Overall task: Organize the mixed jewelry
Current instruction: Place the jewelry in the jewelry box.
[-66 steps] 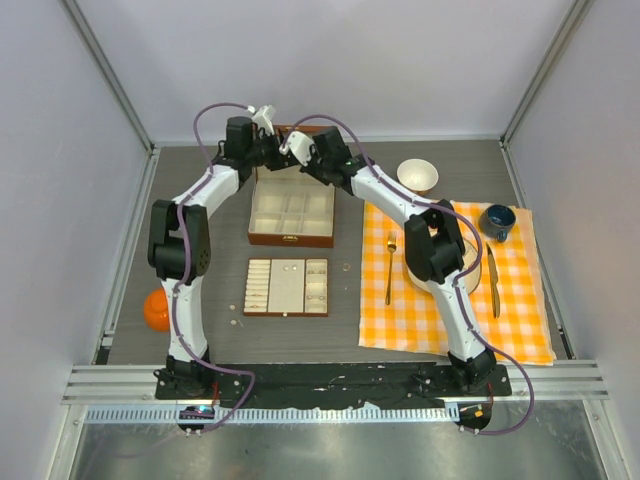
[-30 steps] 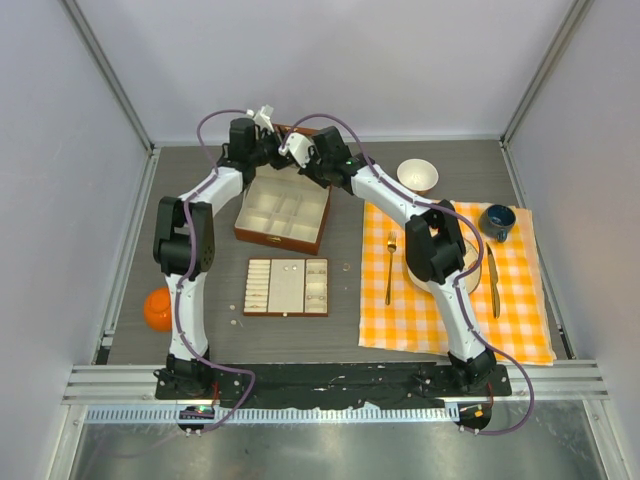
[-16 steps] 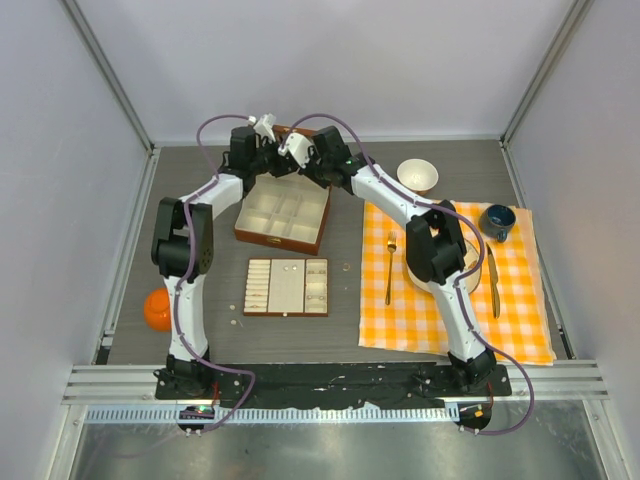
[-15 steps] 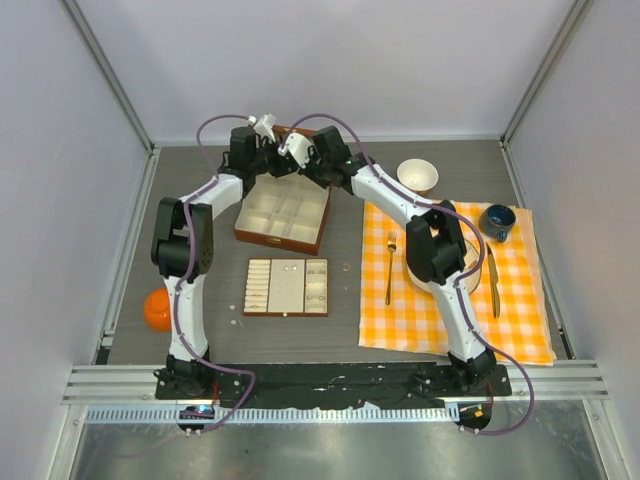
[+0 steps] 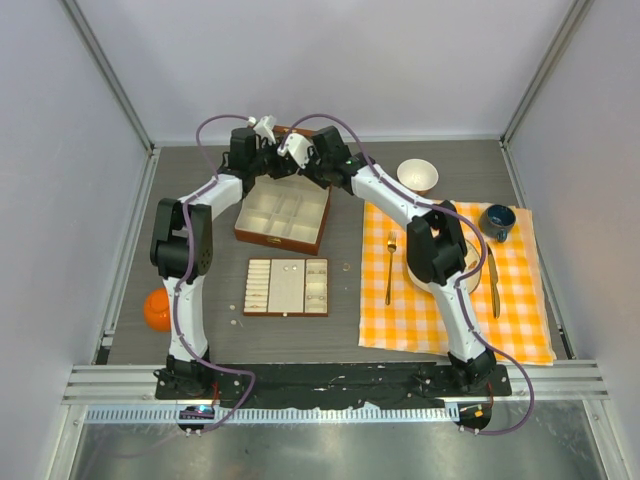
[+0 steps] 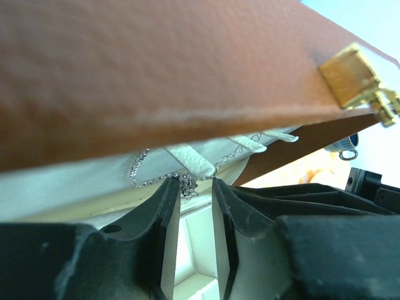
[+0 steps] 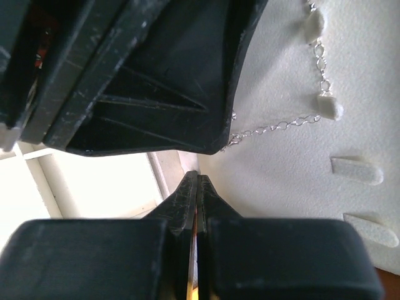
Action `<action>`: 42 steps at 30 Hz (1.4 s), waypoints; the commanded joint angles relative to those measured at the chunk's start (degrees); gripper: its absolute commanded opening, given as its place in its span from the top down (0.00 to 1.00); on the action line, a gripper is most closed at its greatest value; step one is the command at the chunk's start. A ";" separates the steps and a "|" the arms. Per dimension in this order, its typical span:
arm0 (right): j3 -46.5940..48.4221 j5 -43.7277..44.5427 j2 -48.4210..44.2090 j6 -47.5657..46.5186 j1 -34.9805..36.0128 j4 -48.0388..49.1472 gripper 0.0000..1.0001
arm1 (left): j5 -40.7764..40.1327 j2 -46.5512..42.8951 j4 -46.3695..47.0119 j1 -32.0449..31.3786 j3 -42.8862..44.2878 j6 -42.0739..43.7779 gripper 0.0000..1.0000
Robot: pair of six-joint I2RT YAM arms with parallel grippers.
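While the left fingers (image 6: 189, 187) are parted around a bunched bit of the thin silver chain necklace (image 6: 187, 170), its length runs sideways across the pale lid lining of the brown wooden box (image 5: 282, 215) near the table's far edge. Right fingers (image 7: 195, 187) are pressed together, empty, just beside; room is tight.

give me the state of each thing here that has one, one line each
wooden box: lid open, sitting skewed on the table
chain necklace: draped over pale hooks inside the lid, one end bunched between the left fingers
left gripper: slightly open around the chain necklace
right gripper: shut, nothing visible between its fingers
flat tray: uncovered, small pieces in its slots
blue mug: upright
white bowl: upright
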 commanded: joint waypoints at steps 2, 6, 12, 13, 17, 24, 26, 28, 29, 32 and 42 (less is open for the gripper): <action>-0.26 -3.32 -5.53 1.02 2.04 0.21 0.99 | -0.77 -2.24 -1.83 -0.28 0.65 0.82 0.67; -0.79 -3.50 -5.80 1.10 2.13 0.04 0.99 | -1.04 -2.06 -2.79 -0.28 1.70 0.91 0.63; -1.14 -3.67 -6.15 1.37 2.22 -0.05 0.99 | -2.97 -2.32 -5.78 -0.36 3.28 2.93 0.61; -1.14 -3.59 -6.24 1.37 2.22 -0.14 0.99 | -3.23 -2.41 -6.13 -0.45 3.46 3.37 0.61; -1.05 -3.59 -6.15 1.37 2.22 -0.14 0.99 | -4.73 -2.76 -7.45 -0.63 3.55 4.77 0.61; -1.75 -2.71 -6.85 1.02 2.22 -0.23 0.99 | -5.61 -3.99 -8.94 -0.54 4.34 6.09 0.58; -2.02 -2.27 -7.29 1.02 2.22 -0.14 0.99 | -5.61 -4.52 -9.56 -0.54 4.69 6.36 0.56; -2.46 -1.83 -7.64 0.93 2.13 -0.14 0.99 | -5.70 -5.05 -9.65 -0.54 5.31 6.71 0.55; -2.55 -1.65 -7.99 0.93 2.22 -0.23 0.99 | -5.78 -5.22 -9.65 -0.54 5.48 6.80 0.55; -3.34 -1.04 -8.61 0.75 2.22 -0.14 0.99 | -6.05 -5.84 -11.41 -0.54 6.18 7.24 0.54; -5.18 0.63 -10.28 0.14 2.22 -0.05 0.99 | -6.05 -6.72 -12.11 -0.54 7.07 7.50 0.52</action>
